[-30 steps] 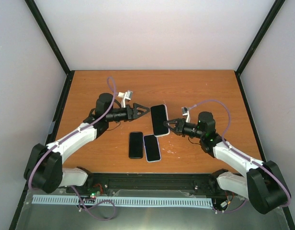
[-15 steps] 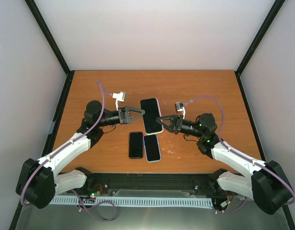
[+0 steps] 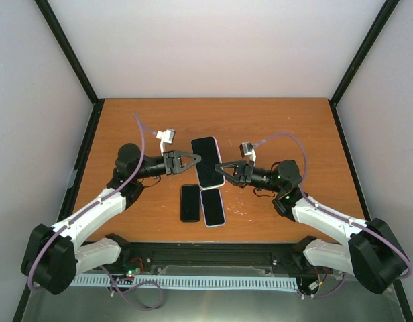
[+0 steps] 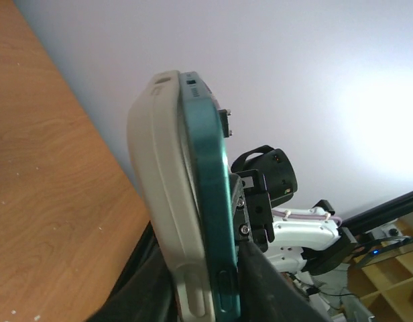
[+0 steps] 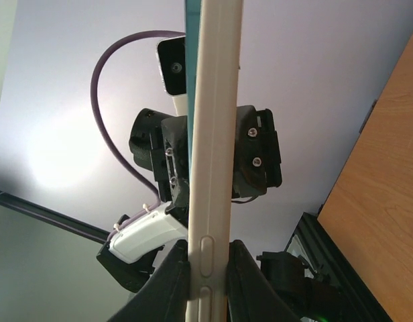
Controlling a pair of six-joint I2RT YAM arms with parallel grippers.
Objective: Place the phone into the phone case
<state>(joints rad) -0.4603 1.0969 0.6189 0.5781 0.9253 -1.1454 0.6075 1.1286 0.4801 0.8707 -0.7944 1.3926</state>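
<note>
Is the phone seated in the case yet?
Not seated: left wrist view shows the teal phone edge fully exposed beside the white case.

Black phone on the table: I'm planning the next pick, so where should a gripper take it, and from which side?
Come from straight above and pinch the black phone across its long edges. It lies flat, and the light-rimmed phone sits close against its right long edge, probably leaving finger room there only near the lower end; both ends look free.
</note>
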